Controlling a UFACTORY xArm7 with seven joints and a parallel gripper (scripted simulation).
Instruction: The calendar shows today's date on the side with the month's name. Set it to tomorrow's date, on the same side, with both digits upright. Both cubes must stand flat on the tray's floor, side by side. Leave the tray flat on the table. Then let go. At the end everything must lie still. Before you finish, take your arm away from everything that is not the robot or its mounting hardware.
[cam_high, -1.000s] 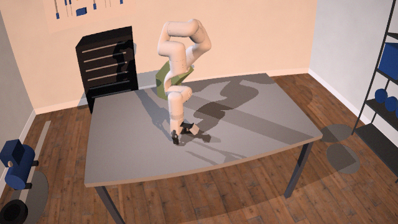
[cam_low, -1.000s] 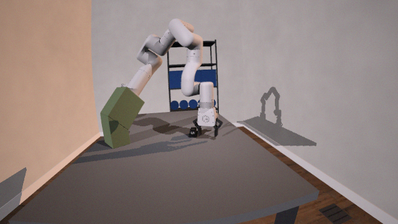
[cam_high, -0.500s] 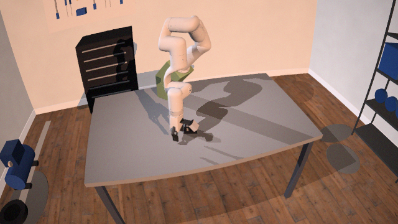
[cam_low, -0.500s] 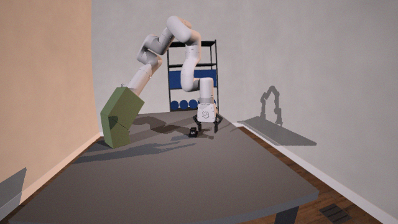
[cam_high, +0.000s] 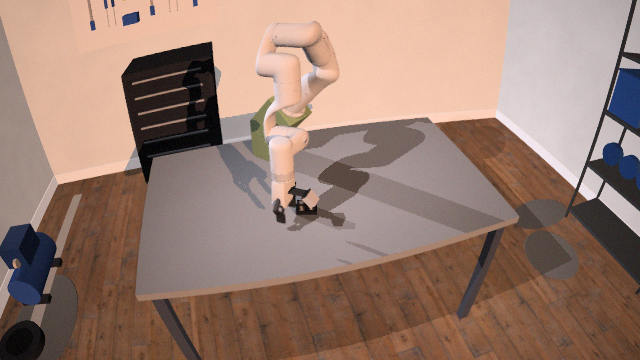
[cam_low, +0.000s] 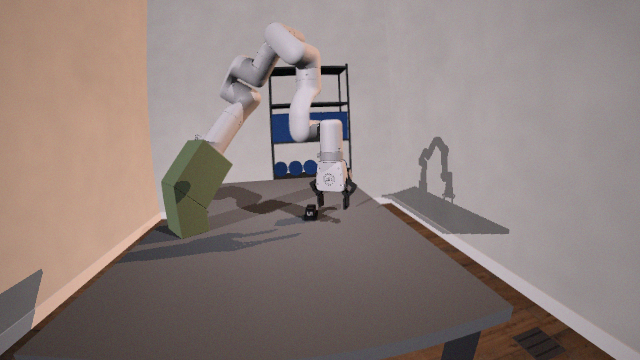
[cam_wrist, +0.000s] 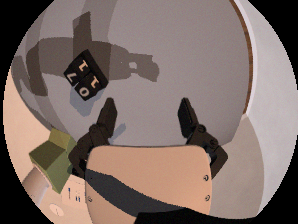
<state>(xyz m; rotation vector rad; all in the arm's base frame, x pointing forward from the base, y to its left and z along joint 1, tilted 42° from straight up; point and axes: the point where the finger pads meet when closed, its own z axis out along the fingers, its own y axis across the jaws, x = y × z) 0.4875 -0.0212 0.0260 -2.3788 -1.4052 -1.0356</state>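
Observation:
The calendar (cam_high: 306, 205) is a small black tray with two dark cubes, standing on the grey table near its middle. It also shows in the exterior view (cam_low: 311, 213) and in the wrist view (cam_wrist: 85, 74), where white digits show on the cubes' upper faces. My gripper (cam_high: 290, 202) hangs fingers down just above the table, beside the calendar and apart from it. It is open and empty, as seen in the exterior view (cam_low: 332, 205) and in the wrist view (cam_wrist: 147, 106).
The arm's green base block (cam_low: 192, 187) stands at the table's back edge. A black drawer cabinet (cam_high: 172, 105) stands behind the table's left corner. A shelf rack (cam_low: 307, 125) with blue items stands off the table.

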